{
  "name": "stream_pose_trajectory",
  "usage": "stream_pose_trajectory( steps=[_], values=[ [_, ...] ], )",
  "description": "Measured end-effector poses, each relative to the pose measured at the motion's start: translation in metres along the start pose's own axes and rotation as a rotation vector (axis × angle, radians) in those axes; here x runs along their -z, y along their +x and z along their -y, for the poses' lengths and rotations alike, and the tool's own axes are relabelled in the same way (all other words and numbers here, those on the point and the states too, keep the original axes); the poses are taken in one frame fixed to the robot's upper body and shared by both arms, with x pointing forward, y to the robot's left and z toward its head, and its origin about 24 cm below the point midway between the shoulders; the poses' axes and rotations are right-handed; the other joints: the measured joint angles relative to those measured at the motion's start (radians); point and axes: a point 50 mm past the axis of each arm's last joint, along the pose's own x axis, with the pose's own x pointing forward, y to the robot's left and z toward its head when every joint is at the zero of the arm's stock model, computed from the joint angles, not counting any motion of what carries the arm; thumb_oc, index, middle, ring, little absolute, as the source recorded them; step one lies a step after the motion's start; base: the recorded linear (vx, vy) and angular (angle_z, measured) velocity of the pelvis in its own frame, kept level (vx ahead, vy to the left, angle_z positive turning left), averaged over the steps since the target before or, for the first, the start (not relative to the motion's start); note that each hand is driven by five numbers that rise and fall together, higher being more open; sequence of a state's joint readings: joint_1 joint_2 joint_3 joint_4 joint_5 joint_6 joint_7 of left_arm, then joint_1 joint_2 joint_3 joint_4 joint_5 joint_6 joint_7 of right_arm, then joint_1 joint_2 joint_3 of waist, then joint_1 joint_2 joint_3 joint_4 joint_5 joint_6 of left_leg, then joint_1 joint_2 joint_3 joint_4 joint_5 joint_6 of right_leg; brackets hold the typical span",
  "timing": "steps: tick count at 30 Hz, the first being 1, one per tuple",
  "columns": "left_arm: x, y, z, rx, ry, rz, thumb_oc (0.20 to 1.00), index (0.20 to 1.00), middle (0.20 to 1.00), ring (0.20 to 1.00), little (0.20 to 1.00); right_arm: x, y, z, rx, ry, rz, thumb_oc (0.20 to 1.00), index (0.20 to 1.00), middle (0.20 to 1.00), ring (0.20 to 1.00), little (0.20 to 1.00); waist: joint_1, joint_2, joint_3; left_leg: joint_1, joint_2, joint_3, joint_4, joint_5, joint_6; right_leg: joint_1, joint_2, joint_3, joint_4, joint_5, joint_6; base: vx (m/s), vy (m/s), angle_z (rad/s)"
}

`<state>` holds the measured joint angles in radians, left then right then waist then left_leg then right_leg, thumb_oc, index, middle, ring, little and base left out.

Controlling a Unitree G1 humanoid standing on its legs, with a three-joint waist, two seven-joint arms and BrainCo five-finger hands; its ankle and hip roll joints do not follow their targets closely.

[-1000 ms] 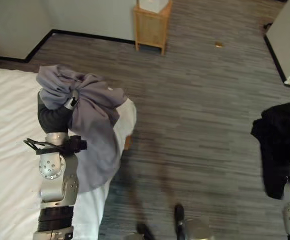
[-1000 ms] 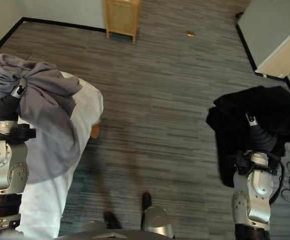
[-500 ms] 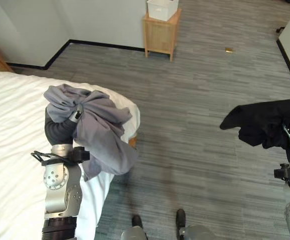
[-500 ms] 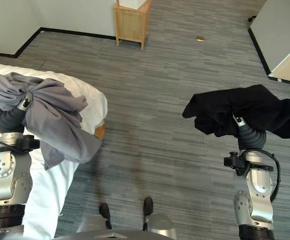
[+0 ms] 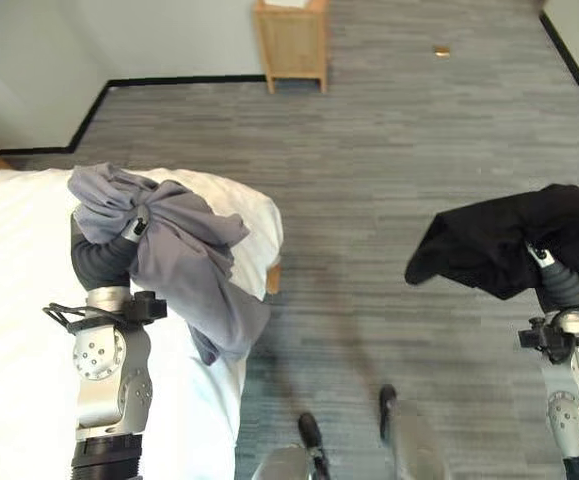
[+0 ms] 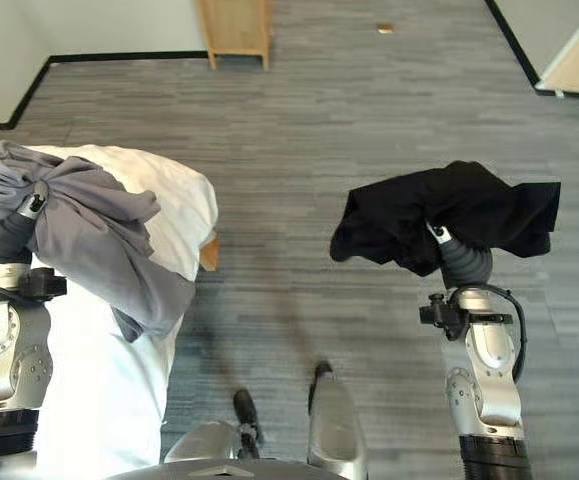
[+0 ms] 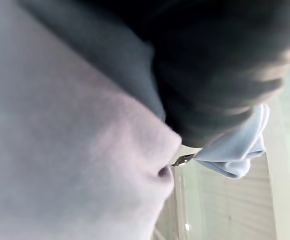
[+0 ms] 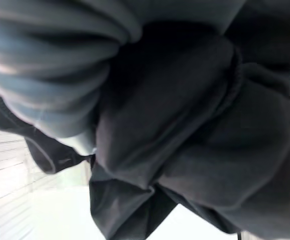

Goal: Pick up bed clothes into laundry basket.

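The left hand (image 5: 134, 225) is buried in a grey garment (image 5: 184, 260); 1 dark-tipped finger shows against the bunched cloth, which wraps the hand and hangs below the wrist over the corner of the white bed (image 5: 19, 330). The right hand (image 6: 436, 235) is covered by a black garment (image 6: 449, 215) draped over it and held above the grey striped floor (image 5: 389, 180); whether its fingers are curled I cannot tell. Well beyond both hands, a wooden stand (image 5: 291, 40) sits against the wall.
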<state>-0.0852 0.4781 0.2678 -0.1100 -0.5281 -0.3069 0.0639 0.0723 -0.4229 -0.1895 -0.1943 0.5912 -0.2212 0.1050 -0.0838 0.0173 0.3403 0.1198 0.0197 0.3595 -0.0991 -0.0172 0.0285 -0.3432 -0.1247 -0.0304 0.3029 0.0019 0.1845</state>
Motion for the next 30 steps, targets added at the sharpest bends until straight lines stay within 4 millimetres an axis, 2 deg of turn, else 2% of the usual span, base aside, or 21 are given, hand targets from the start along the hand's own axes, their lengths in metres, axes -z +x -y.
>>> stream_pose_trajectory(
  steps=[4,6,8,9,10,11,12,13,14,15,16,18,19,22,23,25,26,27,28,29,30],
  values=[
    [-0.011,0.021,0.012,0.019,-0.028,0.090,0.200,0.200,0.200,0.200,0.200,0.000,-0.006,0.006,0.052,0.004,0.004,0.200,0.200,0.200,0.200,0.200,-0.045,0.006,0.001,-0.005,-0.005,-0.051,0.006,-0.019,-0.022,-0.002,-0.048,-0.008,-0.292,0.008,0.000,0.58,-0.197,0.42],
    [-0.009,0.021,0.014,0.028,-0.028,0.084,0.200,0.200,0.200,0.200,0.200,0.000,-0.007,0.007,0.061,0.001,0.002,0.200,0.200,0.200,0.200,0.200,-0.054,0.007,0.000,0.031,-0.004,-0.064,0.006,-0.041,-0.043,0.022,-0.074,-0.037,-0.304,0.023,-0.015,0.54,-0.304,0.19],
    [-0.003,0.014,0.015,0.039,-0.013,0.055,0.200,0.200,0.200,0.200,0.200,0.004,-0.014,0.014,0.084,-0.016,-0.029,0.200,0.200,0.200,0.200,0.200,-0.054,0.005,-0.012,0.086,0.030,-0.073,0.064,-0.086,-0.112,0.111,-0.070,-0.099,-0.208,0.020,-0.043,0.51,-0.385,0.27],
    [0.002,0.005,0.009,0.042,0.016,0.023,0.200,0.200,0.200,0.200,0.200,0.007,-0.013,0.017,0.088,-0.027,-0.050,0.200,0.200,0.200,0.200,0.200,-0.064,0.019,-0.021,0.074,0.071,-0.094,0.193,-0.145,-0.162,0.143,-0.036,-0.098,-0.185,0.048,-0.059,0.34,-0.347,0.30],
    [0.006,0.001,0.007,0.041,0.028,0.000,0.200,0.200,0.200,0.200,0.200,0.010,-0.015,0.020,0.103,-0.027,-0.065,0.200,0.200,0.200,0.200,0.200,-0.073,0.008,-0.021,0.003,0.111,-0.115,0.374,-0.168,-0.186,0.157,-0.034,-0.091,-0.155,0.057,-0.073,0.38,-0.364,0.18],
    [0.015,-0.008,0.003,0.005,0.012,-0.043,0.200,0.200,0.200,0.200,0.200,0.010,-0.017,0.029,0.122,-0.054,-0.081,0.200,0.200,0.200,0.200,0.200,-0.055,0.024,-0.035,-0.078,0.167,-0.150,0.611,-0.115,-0.250,0.174,-0.002,-0.114,-0.103,0.011,-0.125,0.77,-0.665,-0.07],
    [0.019,-0.014,0.000,-0.020,0.008,-0.063,0.200,0.200,0.200,0.200,0.200,0.011,-0.016,0.032,0.131,-0.060,-0.087,0.200,0.200,0.200,0.200,0.200,-0.046,0.032,-0.048,-0.116,0.192,-0.188,0.713,-0.061,-0.281,0.180,0.013,-0.119,-0.063,-0.028,-0.146,0.72,-0.542,-0.12],
    [0.022,-0.016,0.001,-0.028,-0.016,-0.077,0.200,0.200,0.200,0.200,0.200,0.011,-0.017,0.036,0.147,-0.071,-0.095,0.200,0.200,0.200,0.200,0.200,-0.043,0.029,-0.042,-0.193,0.227,-0.212,0.843,0.026,-0.269,0.204,0.033,-0.132,-0.054,-0.067,-0.181,0.52,-0.384,0.04],
    [0.023,-0.017,0.006,-0.025,-0.049,-0.073,0.200,0.200,0.200,0.200,0.200,0.009,-0.021,0.044,0.176,-0.087,-0.100,0.200,0.200,0.200,0.200,0.200,-0.032,0.024,-0.039,-0.262,0.242,-0.229,0.950,0.092,-0.262,0.226,0.043,-0.129,-0.054,-0.085,-0.186,0.33,-0.153,0.02],
    [0.024,-0.018,0.020,-0.014,-0.142,-0.052,0.200,0.200,0.200,0.200,0.200,0.000,-0.029,0.064,0.268,-0.123,-0.084,0.200,0.200,0.200,0.200,0.200,0.020,-0.012,-0.016,-0.378,0.238,-0.109,1.079,0.053,-0.218,0.299,0.030,-0.102,-0.100,-0.063,-0.195,0.46,-0.169,-0.28],
    [0.025,-0.021,0.014,-0.014,-0.114,-0.072,0.200,0.200,0.200,0.200,0.200,-0.001,-0.021,0.063,0.274,-0.112,-0.067,0.200,0.200,0.200,0.200,0.200,0.031,-0.037,-0.010,-0.389,0.219,-0.057,1.021,0.049,-0.217,0.332,0.027,-0.102,-0.118,-0.055,-0.184,0.49,-0.172,-0.49],
    [0.027,-0.022,0.008,-0.005,-0.081,-0.098,0.200,0.200,0.200,0.200,0.200,-0.001,-0.014,0.055,0.241,-0.101,-0.051,0.200,0.200,0.200,0.200,0.200,0.032,-0.061,-0.033,-0.433,0.181,-0.035,0.860,0.051,-0.207,0.396,0.046,-0.120,-0.185,-0.078,-0.176,0.62,-0.053,-0.28],
    [0.029,-0.021,0.008,-0.004,-0.111,-0.106,0.200,0.200,0.200,0.200,0.200,-0.002,-0.011,0.046,0.194,-0.091,-0.042,0.200,0.200,0.200,0.200,0.200,0.033,-0.045,-0.055,-0.438,0.163,-0.013,0.596,0.073,-0.177,0.469,0.091,-0.138,-0.257,-0.087,-0.193,0.67,-0.009,-0.18],
    [0.033,-0.021,0.007,0.006,-0.104,-0.125,0.200,0.200,0.200,0.200,0.200,0.004,-0.011,0.042,0.170,-0.083,-0.069,0.200,0.200,0.200,0.200,0.200,0.035,-0.030,-0.065,-0.400,0.108,-0.019,0.206,0.104,-0.135,0.567,0.142,-0.152,-0.326,-0.104,-0.189,0.60,-0.015,-0.19],
    [0.037,-0.024,0.006,-0.002,-0.102,-0.148,0.200,0.200,0.200,0.200,0.200,0.008,-0.011,0.040,0.160,-0.082,-0.090,0.200,0.200,0.200,0.200,0.200,0.043,-0.035,-0.086,-0.391,0.066,-0.022,0.070,0.105,-0.131,0.604,0.146,-0.147,-0.350,-0.135,-0.161,0.89,-0.098,-0.27],
    [0.037,-0.020,0.010,0.002,-0.118,-0.138,0.200,0.200,0.200,0.200,0.200,0.007,-0.009,0.041,0.151,-0.090,-0.087,0.200,0.200,0.200,0.200,0.200,0.051,-0.041,-0.090,-0.390,0.021,-0.011,0.062,0.122,-0.106,0.670,0.151,-0.132,-0.381,-0.168,-0.160,0.71,-0.053,-0.12],
    [0.037,-0.022,0.010,0.004,-0.117,-0.145,0.200,0.200,0.200,0.200,0.200,0.009,-0.011,0.038,0.150,-0.079,-0.099,0.200,0.200,0.200,0.200,0.200,0.041,-0.055,-0.091,-0.377,-0.004,0.046,0.140,0.123,-0.094,0.728,0.144,-0.126,-0.388,-0.186,-0.132,0.48,0.020,0.06],
    [0.039,-0.026,0.011,-0.003,-0.125,-0.159,0.200,0.200,0.200,0.200,0.200,0.011,-0.013,0.037,0.139,-0.083,-0.116,0.200,0.200,0.200,0.200,0.200,0.039,-0.042,-0.104,-0.351,-0.012,0.074,0.164,0.111,-0.033,0.748,0.152,-0.105,-0.356,-0.202,-0.119,0.86,0.075,-0.13],
    [0.042,-0.030,0.011,0.003,-0.118,-0.181,0.200,0.200,0.200,0.200,0.200,0.017,-0.019,0.034,0.126,-0.072,-0.145,0.200,0.200,0.200,0.200,0.200,0.047,-0.004,-0.144,-0.287,-0.006,0.090,0.179,0.097,0.123,0.749,0.181,-0.068,-0.239,-0.235,-0.084,0.61,0.072,-0.32],
    [0.042,-0.029,0.010,0.002,-0.111,-0.184,0.200,0.200,0.200,0.200,0.200,0.025,-0.024,0.029,0.128,-0.043,-0.169,0.200,0.200,0.200,0.200,0.200,0.060,-0.029,-0.147,-0.260,-0.018,0.103,0.195,0.063,0.133,0.725,0.168,-0.070,-0.136,-0.248,-0.070,0.60,0.158,-0.43],
    [0.044,-0.031,0.011,-0.005,-0.118,-0.190,0.200,0.200,0.200,0.200,0.200,0.031,-0.029,0.025,0.107,-0.035,-0.207,0.200,0.200,0.200,0.200,0.200,0.068,-0.047,-0.160,-0.228,-0.029,0.108,0.175,0.042,0.136,0.614,0.141,-0.101,0.109,-0.240,-0.053,0.45,0.182,-0.13]
  ],
)
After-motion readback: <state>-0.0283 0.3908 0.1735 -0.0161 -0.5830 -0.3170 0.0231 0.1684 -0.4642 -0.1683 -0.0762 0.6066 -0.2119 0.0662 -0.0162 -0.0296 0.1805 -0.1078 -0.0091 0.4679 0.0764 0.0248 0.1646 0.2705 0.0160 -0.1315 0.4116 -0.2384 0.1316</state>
